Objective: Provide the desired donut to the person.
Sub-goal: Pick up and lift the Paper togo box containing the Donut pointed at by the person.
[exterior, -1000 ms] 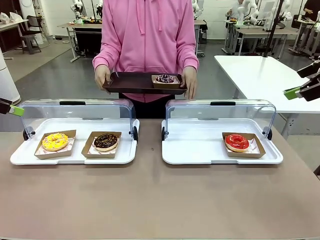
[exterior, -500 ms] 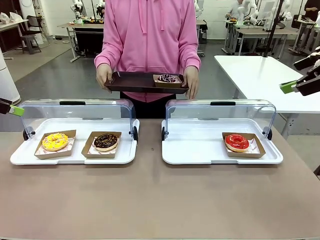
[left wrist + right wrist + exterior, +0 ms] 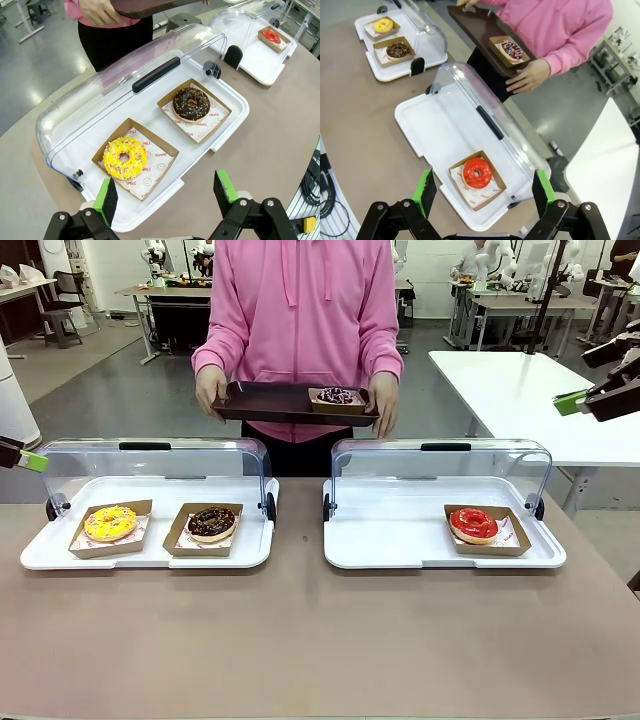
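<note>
Donut (image 3: 336,396) (perhaps sprinkled) rests on a tray (image 3: 265,401) the person (image 3: 300,310) holds.

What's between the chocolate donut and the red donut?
Front view: a strip of brown table, then the right tray's bare white floor. Nothing else lies there.

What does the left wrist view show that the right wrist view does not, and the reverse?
Left wrist view: the open left pincer, and readable print on the paper under the yellow donut. Right wrist view: the open right pincer, and the sprinkled donut on the brown tray held by the person. Both: the yellow donut, the chocolate donut, the red donut, that tray.
</note>
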Controlling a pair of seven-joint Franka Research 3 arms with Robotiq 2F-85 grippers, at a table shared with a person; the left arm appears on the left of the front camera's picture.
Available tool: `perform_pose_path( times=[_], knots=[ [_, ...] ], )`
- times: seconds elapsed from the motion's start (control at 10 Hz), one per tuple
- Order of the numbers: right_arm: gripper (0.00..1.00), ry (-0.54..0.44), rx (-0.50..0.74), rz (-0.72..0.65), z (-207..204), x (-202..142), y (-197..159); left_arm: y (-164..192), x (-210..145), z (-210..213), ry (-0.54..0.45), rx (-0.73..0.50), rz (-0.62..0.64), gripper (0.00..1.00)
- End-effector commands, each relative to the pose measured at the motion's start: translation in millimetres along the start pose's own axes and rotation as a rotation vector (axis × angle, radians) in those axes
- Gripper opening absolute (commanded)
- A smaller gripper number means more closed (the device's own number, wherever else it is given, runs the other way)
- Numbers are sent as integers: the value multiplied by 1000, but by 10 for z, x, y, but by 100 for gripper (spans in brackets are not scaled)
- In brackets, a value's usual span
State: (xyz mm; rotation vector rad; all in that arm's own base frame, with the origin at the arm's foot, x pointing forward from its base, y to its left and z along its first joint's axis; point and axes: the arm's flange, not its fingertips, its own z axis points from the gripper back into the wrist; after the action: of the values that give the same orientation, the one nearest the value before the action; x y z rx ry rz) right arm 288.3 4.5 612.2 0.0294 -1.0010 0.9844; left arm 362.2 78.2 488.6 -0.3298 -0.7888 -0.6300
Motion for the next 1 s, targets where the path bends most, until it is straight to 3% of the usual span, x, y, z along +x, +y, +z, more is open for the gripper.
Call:
perform_pose_path(
  times=[0.0, 0.9],
  knots=[
    [100, 22, 8, -5, -4, -25, 12, 12, -6, -8, -12, -11, 3, 100],
    [100, 22, 8, -5, -4, -25, 12, 12, -6, -8, -12, -11, 3, 100]
  ],
)
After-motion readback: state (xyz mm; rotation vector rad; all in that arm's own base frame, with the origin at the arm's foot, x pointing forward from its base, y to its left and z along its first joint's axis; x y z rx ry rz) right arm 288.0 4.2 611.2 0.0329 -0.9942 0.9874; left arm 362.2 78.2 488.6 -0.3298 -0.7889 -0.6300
